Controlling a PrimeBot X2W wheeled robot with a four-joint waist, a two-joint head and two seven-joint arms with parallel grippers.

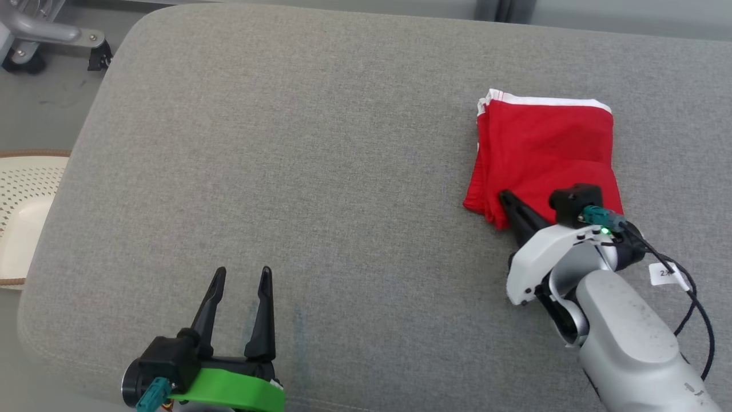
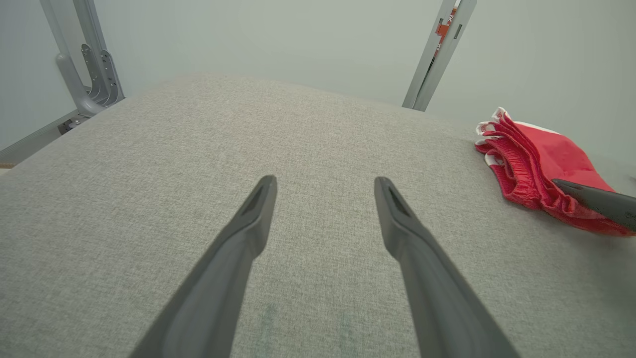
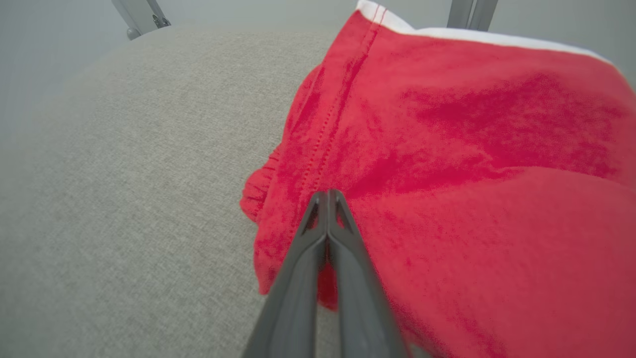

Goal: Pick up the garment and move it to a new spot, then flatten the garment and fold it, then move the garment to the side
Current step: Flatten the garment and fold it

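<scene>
A white perforated object (image 1: 26, 189) sits beside the grey cushion (image 1: 286, 171); a metal frame (image 1: 40, 28) stands beyond.

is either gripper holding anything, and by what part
Left gripper is open, empty. Right gripper is shut at the red garment's near left corner; whether cloth is pinched cannot be told.

Red garment (image 1: 543, 151), white trim along far edge, folded into compact rectangle, stacked layer edges on left, lying flat on right part of grey cushion (image 1: 286, 171)
</scene>
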